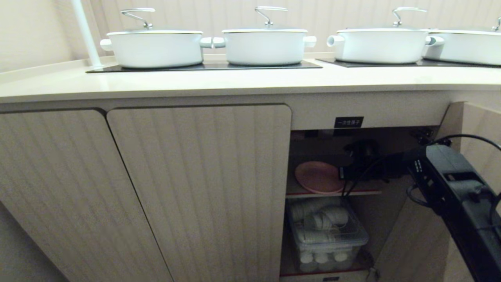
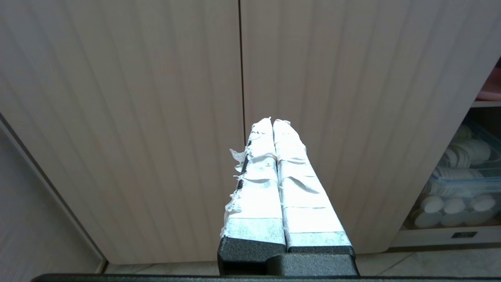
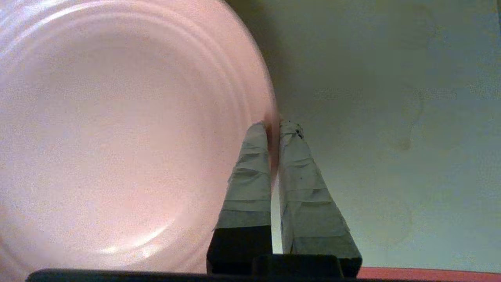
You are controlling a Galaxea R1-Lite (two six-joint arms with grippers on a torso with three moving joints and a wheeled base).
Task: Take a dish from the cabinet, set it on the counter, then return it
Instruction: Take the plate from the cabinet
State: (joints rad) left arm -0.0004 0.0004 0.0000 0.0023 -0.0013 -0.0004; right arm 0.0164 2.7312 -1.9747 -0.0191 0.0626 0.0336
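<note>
My right gripper [image 3: 273,124] has its two taped fingers [image 3: 250,172] pinched tight on the rim of the pink dish [image 3: 117,129], which lies flat on the upper shelf [image 1: 332,192] inside the open cabinet [image 1: 391,117], while my left gripper [image 2: 273,122] rests closed.

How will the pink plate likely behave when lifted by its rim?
The plate looks rigid, so it should hold its shape. The right hand pinches only one rim edge, so it may droop or swing. Its smooth glossy surface could slip.

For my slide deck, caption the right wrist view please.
Right gripper shut on the rim of the pink dish inside the cabinet.
</note>
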